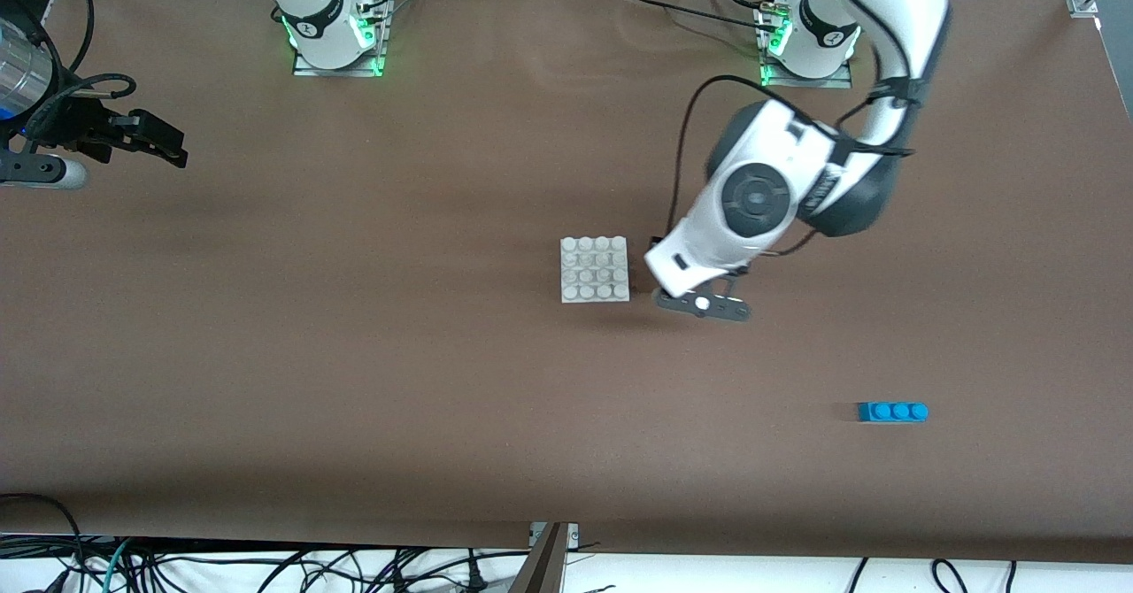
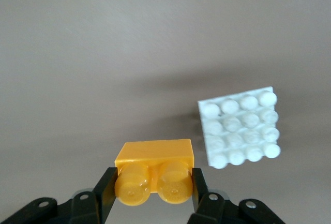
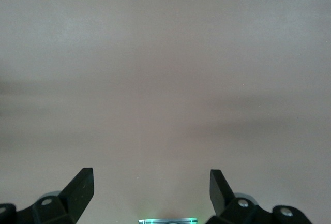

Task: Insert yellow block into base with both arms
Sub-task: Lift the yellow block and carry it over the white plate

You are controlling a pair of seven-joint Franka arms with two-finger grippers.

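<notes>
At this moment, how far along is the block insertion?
Done: the left hand is shut on the yellow block, lifted off the table. In hand: carrying it beside the base, not yet over the studs. Left: pressing it on. The right hand waits open at its end of the table.

The front view looked down from high across the bench [image 1: 354, 354], facing both arm bases. Each wrist view looked closely down past its own pincer; front and left wrist views shared the base [image 1: 594, 269] [image 2: 239, 127].
</notes>
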